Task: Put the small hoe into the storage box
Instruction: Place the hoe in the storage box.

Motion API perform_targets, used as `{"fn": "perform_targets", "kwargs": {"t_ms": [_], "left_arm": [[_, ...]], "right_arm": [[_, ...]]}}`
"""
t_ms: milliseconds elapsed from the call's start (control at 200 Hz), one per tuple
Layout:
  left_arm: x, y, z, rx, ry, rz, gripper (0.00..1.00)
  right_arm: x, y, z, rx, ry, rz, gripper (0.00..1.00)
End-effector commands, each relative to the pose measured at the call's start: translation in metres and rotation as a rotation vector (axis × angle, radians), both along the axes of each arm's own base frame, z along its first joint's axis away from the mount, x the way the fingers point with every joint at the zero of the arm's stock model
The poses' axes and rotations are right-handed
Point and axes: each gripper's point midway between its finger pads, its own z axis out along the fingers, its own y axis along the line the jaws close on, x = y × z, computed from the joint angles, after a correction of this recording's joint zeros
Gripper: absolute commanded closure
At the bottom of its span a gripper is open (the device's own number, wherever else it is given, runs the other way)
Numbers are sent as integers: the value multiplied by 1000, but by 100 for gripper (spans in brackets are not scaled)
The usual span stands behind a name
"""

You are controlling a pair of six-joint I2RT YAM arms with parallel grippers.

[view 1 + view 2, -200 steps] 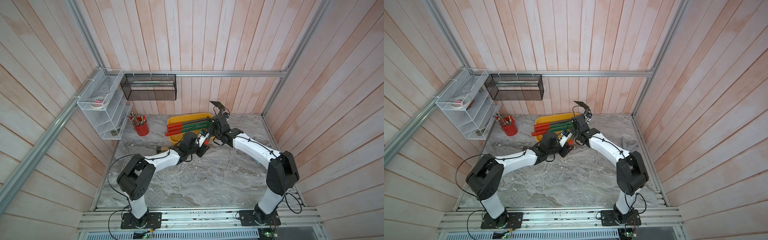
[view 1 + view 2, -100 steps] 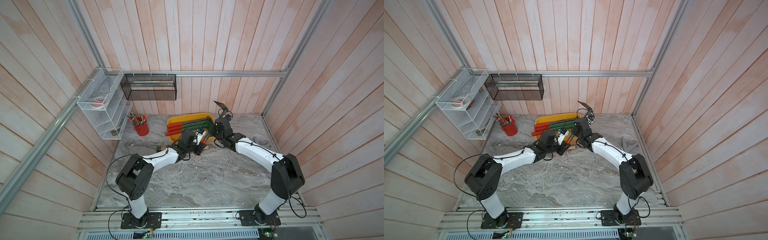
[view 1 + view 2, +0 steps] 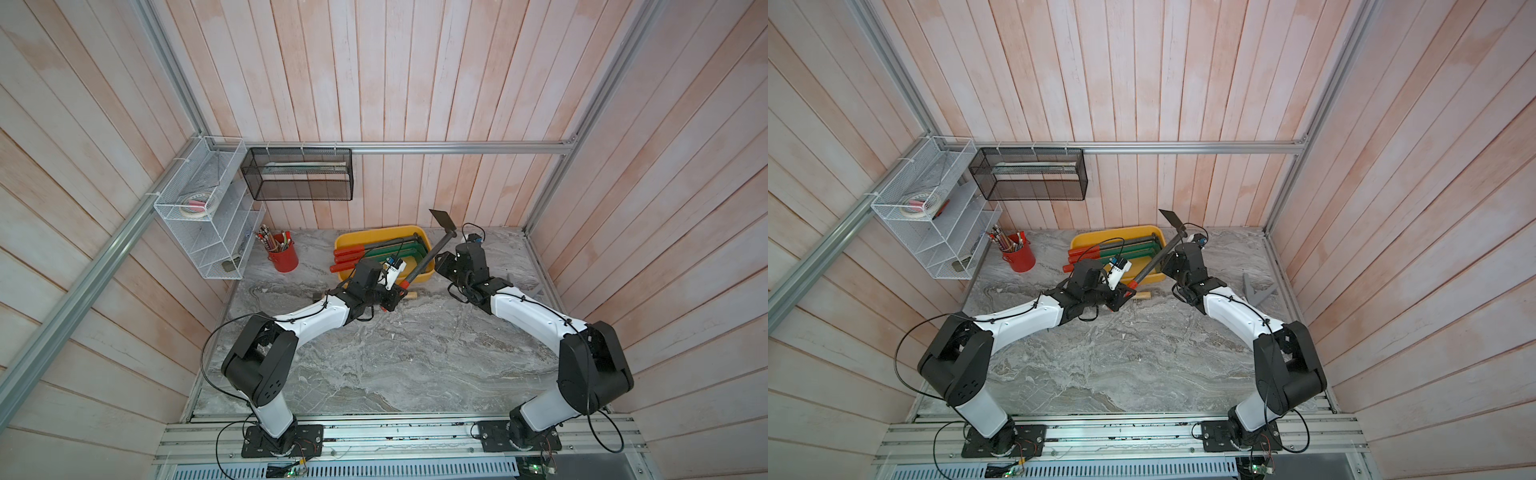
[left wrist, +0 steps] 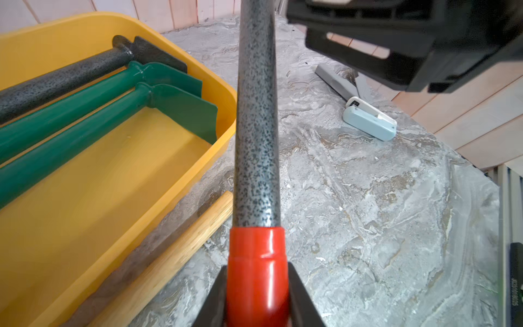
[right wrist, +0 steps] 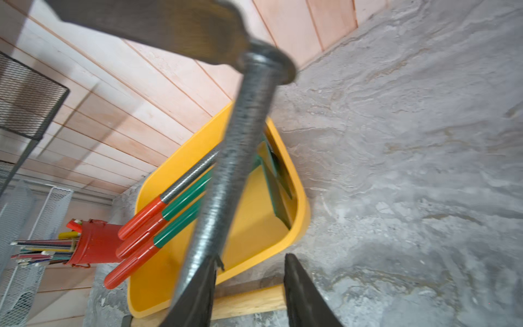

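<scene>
Small hoe (image 3: 428, 259): up in the air, not in the box yet. It's steeply tilted, with the red grip low near the box's front corner and the blade high by the back wall. The shaft crosses over the box's right end in both top views.
What could go wrong: honestly, the leverage. All that shaft plus a metal blade hangs far out from a pinch on smooth red plastic, so I'd guess it could swivel or slip in the grip on the way down. The blade could also catch the box rim or land on the hoes already in there. And the shaft could bump the other gripper, which sits very close.
How the hoe looks: round shaft, grey with black speckles, glossy red sleeve at the grip end, flat dark blade set crosswise at the top. Stiff and top-heavy, I reckon.
Left gripper (image 4: 257, 269): pinching the red grip, a finger on each side. It looks like the only thing carrying the hoe.
Right gripper (image 5: 249, 259): jaws spread, nothing clamped. The shaft runs right alongside one finger; can't tell if it touches.
Storage box (image 3: 374, 230): yellow tub at the back of the surface (image 3: 374, 353). Three hoes (image 4: 85, 113) lie along its far side, one speckled and two green, red grips poking over the left end. The near half of the floor is free.
Nearby: a wooden handle (image 4: 181, 252) lies just beside the box's front wall, and a red cup (image 3: 284, 257) of pencils stands off to the left.
</scene>
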Motion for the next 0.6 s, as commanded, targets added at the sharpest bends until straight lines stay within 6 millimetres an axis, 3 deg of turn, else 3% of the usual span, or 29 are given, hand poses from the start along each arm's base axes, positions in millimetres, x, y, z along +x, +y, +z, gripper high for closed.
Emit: {"fn": "perform_targets", "kwargs": {"t_ms": [0,210,380,460,595], "left_arm": [[9,-5,49,-101,-140,-5,100],[8,-4,49,-96,-139,-10,100],[0,-3,53,-90,-141,-38,100],[-8,-1,54,-91,-131,-70,100],[-24,3,59,-106,-97,-133,100]], "right_arm": [[-6,-6,-1,-15,-3,5,58],[-13,-29,-11,-76,3,-9,58],[-4,-46,42,-172,-202,134,57],[2,-42,65,-210,-282,253,57],[7,-32,86,-297,-380,385,55]]}}
